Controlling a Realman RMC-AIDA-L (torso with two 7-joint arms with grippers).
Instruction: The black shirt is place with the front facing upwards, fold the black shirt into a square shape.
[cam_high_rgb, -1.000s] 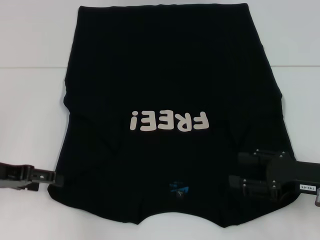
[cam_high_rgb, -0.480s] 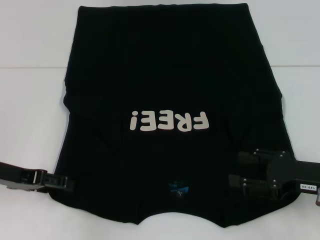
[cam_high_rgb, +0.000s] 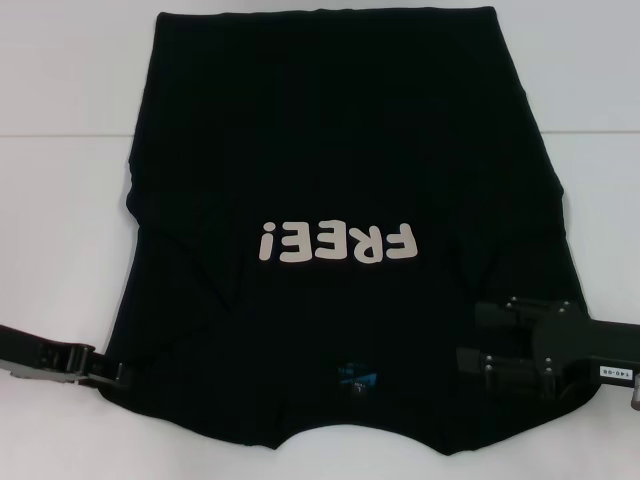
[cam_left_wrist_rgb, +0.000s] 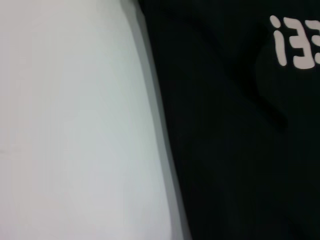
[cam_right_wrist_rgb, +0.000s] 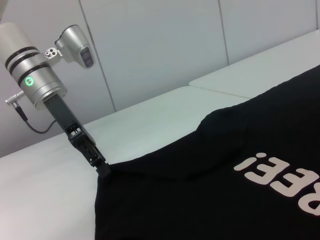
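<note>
The shirt (cam_high_rgb: 340, 200) lay flat on the white table (cam_high_rgb: 60, 250), front up, cream "FREE!" lettering (cam_high_rgb: 338, 243) reading upside down in the head view, collar w/ blue label (cam_high_rgb: 358, 379) at the near edge. Sleeves looked tucked in; outline was roughly a trapezoid, wider toward the robot.

Left gripper (cam_high_rgb: 118, 374) sat at the shirt's near-left corner, tip touching the cloth edge. In the right wrist view its fingers (cam_right_wrist_rgb: 102, 169) seemed to come together to a point right at the corner of the fabric (cam_right_wrist_rgb: 210, 190), which rose slightly there, but it was still open, just closing, not yet pinching the edge. Left wrist view showed only the shirt edge (cam_left_wrist_rgb: 230, 140) vs. bare table (cam_left_wrist_rgb: 75, 125).

Right gripper (cam_high_rgb: 478, 340) was over the shirt's near-right part, two black fingers (cam_high_rgb: 495, 316) pointing inward, apart w/ a clear gap between them, nothing held; contact w/ the cloth couldn't be told.
</note>
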